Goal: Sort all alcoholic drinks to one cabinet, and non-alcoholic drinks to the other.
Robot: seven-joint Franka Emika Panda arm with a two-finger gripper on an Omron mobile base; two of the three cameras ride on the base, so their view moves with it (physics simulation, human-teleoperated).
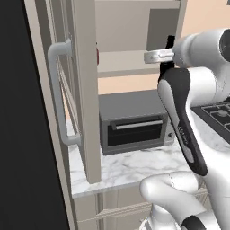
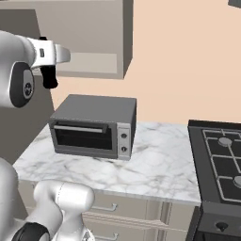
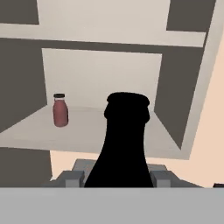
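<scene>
Gripper [image 3: 118,177] grasps black cola bottle [image 3: 124,140], facing cabinet shelf [image 3: 87,131] with pink container [image 3: 60,110].

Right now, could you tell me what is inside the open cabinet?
A small pink bottle stands on the cabinet shelf. The black bottle in the gripper covers part of it.

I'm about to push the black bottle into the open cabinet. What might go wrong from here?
1. The gripper holds the black bottle high on its body, so the lower end may tip if it knocks the cabinet shelf.
2. A small reddish bottle already stands on that shelf at left; drifting that way risks toppling it.
3. The cabinet side wall sits close on the right, leaving little margin.
</scene>
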